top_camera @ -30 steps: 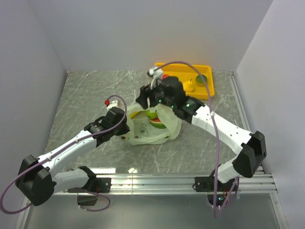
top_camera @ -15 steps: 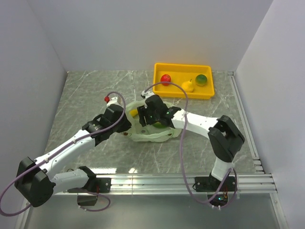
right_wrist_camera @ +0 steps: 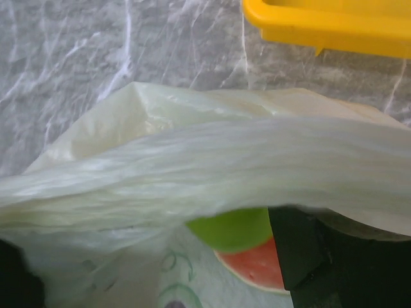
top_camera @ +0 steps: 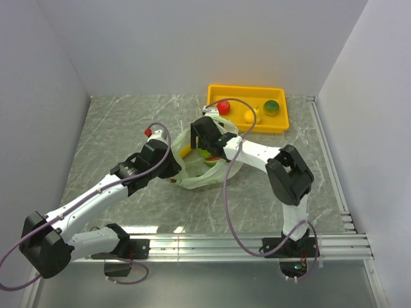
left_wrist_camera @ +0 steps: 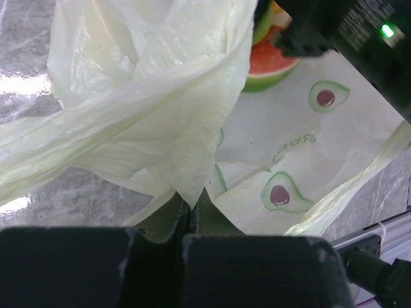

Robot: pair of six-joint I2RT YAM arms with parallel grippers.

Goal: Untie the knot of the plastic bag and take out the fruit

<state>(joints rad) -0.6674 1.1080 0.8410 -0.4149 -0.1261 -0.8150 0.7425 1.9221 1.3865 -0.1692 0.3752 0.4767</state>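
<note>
Shows the task seemingly past halfway: plastic bag (top_camera: pixel 204 174) untied, open mid-desk, left gripper (left_wrist_camera: pixel 191 208) clenched on its rim, right gripper (top_camera: pixel 204 149) inside, grip unclear, three fruit (top_camera: pixel 223 106) in the yellow tray (top_camera: pixel 247 89) at the far right corner, green piece (right_wrist_camera: pixel 234 230), red slice (right_wrist_camera: pixel 257 266) and banana left inside

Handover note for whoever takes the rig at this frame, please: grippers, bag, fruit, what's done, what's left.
Left gripper: shut on a fold of the plastic bag.
Right gripper: looks open, inside the bag mouth by a green fruit.
Yellow tray: red apple, yellow pear, green citrus.
Done: bag open, no knot visible.
Left: green fruit, red slice, banana in the bag.
</note>
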